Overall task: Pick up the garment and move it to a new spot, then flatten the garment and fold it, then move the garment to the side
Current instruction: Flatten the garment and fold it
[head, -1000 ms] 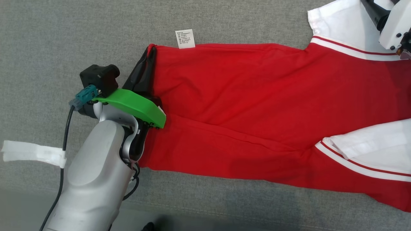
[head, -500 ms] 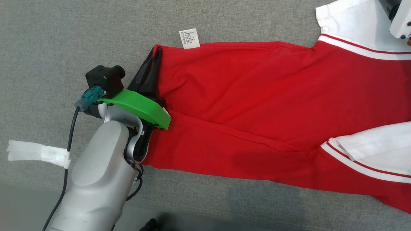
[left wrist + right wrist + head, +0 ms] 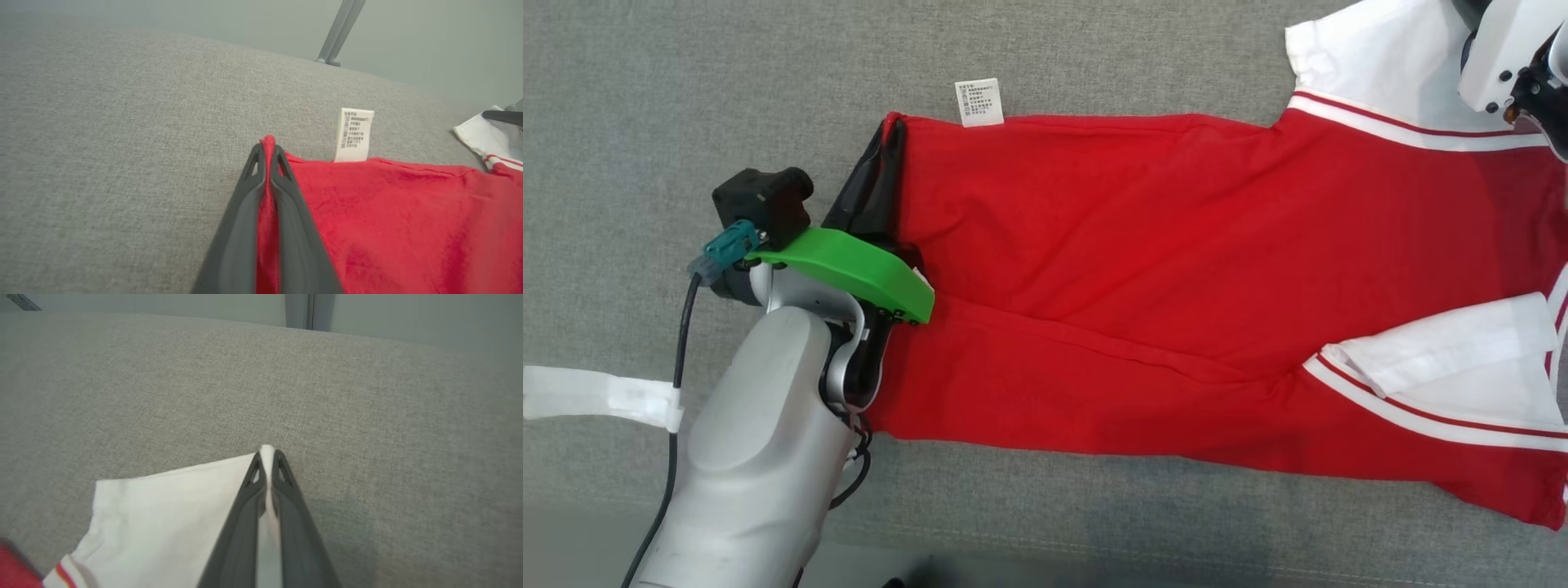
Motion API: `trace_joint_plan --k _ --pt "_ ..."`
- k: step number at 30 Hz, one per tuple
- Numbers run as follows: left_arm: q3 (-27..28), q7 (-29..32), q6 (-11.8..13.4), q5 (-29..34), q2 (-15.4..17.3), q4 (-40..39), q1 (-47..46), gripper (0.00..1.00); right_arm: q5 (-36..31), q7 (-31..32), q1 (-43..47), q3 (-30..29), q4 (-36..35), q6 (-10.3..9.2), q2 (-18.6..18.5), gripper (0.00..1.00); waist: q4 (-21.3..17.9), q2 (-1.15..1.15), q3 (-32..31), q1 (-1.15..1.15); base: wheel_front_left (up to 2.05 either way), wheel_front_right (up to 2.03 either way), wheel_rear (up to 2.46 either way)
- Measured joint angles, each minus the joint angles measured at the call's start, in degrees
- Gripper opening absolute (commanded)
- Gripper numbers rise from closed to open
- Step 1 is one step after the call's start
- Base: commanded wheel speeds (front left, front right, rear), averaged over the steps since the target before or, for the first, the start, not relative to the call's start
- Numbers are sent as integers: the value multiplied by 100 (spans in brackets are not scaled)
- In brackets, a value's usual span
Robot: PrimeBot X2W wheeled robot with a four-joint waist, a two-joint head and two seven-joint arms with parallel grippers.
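Observation:
The garment [image 3: 1160, 269], a red shirt with white sleeves and striped trim, lies spread across the grey fabric surface [image 3: 686, 82]. My left gripper [image 3: 890, 135] is shut on the red hem corner at the shirt's left end. The left wrist view shows red cloth [image 3: 408, 220] pinched between the two dark fingers [image 3: 286, 196] of the left gripper [image 3: 268, 152]. My right gripper [image 3: 267, 455] is shut on the edge of the far white sleeve [image 3: 171, 514]. The right arm's white wrist housing [image 3: 1499, 57] sits over that sleeve [image 3: 1372, 65] at the top right of the head view.
A white care label [image 3: 979, 103] sticks out from the shirt's far edge. A strip of white tape [image 3: 596, 396] wraps the left arm's cable [image 3: 682, 327]. The surface's front edge [image 3: 1094, 563] runs along the bottom. A grey metal leg [image 3: 339, 32] stands beyond the far edge.
My right gripper has gone from open to shut, now pinching the white sleeve. The whole head picture has shifted a little, so the camera moved. The left grip holds as before.

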Motion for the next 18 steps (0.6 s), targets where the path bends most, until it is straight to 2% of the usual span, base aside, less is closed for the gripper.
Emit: trace_joint_plan --k 9,18 --pt "242 -25 4 -48 125 41 6 0 68 -862 92 -25 -185 71 193 0 -239 0 -267 0 0 0 0" --pt "369 -51 2 -62 324 7 425 0 367 -1756 1077 73 -680 107 290 0 -486 0 -675 0 0 0 0"
